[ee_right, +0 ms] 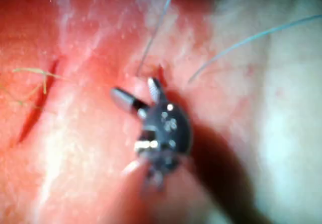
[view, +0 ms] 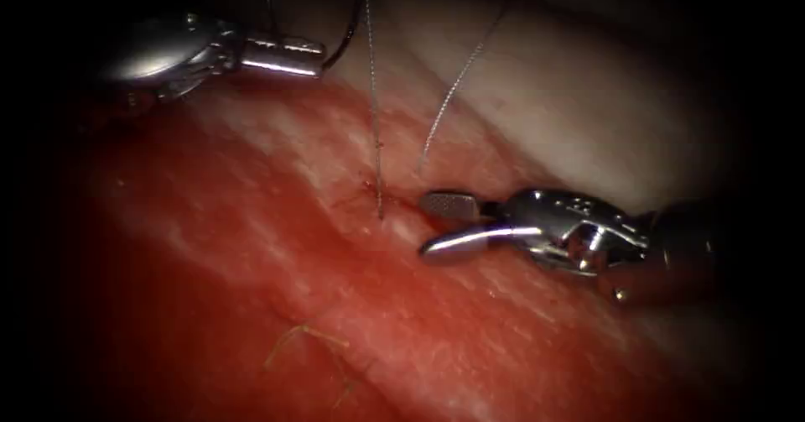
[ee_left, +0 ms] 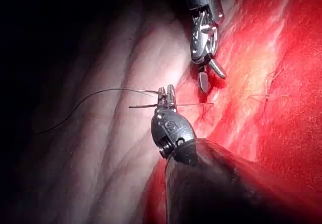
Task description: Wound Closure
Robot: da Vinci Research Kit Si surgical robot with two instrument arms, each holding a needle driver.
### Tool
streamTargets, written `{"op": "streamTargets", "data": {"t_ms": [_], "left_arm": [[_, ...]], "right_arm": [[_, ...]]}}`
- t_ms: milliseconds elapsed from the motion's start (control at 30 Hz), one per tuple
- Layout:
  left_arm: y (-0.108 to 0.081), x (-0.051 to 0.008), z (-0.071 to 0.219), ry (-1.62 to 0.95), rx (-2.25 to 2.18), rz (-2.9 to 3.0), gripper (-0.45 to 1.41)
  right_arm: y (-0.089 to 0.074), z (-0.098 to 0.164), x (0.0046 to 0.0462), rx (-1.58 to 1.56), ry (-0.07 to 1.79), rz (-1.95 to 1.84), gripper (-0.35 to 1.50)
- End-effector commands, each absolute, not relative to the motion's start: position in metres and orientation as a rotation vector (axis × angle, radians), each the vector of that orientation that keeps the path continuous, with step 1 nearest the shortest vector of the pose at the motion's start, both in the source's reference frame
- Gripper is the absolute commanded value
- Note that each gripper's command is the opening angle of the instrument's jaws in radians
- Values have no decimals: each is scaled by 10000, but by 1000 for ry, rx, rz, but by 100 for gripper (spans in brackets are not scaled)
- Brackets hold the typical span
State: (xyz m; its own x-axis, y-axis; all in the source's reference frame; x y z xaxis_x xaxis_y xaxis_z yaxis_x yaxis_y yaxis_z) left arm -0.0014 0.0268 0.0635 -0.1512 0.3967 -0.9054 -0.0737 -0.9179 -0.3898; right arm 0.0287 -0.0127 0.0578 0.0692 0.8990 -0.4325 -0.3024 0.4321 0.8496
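Grey thread [view: 375,112] taut from tissue [view: 251,221] to left tool [view: 314,57]

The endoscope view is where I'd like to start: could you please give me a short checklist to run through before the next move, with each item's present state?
1. Left arm's steel needle driver has a firm hold: ok; its jaws are shut on the thin dark curved needle, up and left of the cut.
2. Needle free of the pink pork tissue: ok; it sits above the surface.
3. Right arm's steel needle driver is free: ok; jaws open, holding nothing, just right of the stitch site.
4. Thin grey thread route: ok; it rises from the tissue at the small red cut.
5. Second strand free end: cannot tell where it leads.
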Motion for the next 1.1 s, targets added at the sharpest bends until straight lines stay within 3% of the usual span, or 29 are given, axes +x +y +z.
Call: {"op": "streamTargets", "data": {"t_ms": [33, 367, 700, 733, 800, 833, 1100], "left_arm": [[265, -18, 641, -367, -1818, 2128, -45], [238, 0, 643, -373, -1882, 2115, -45], [223, 2, 641, -380, -1901, 2119, -45], [222, 3, 640, -381, -1900, 2119, -45], [221, 3, 638, -380, -1899, 2119, -45], [221, 2, 637, -380, -1899, 2119, -45], [219, 1, 643, -370, -1903, 2116, -45]], "right_arm": [[-134, 583, 301, 663, 1153, 1023, 74], [-150, 616, 335, 662, 1099, 1064, 71], [-156, 632, 335, 654, 1066, 1065, 67], [-156, 632, 335, 652, 1065, 1067, 61], [-157, 630, 337, 670, 1053, 1091, 14], [-158, 629, 338, 676, 1037, 1093, -35], [-158, 615, 333, 682, 1016, 1093, -35]]}}
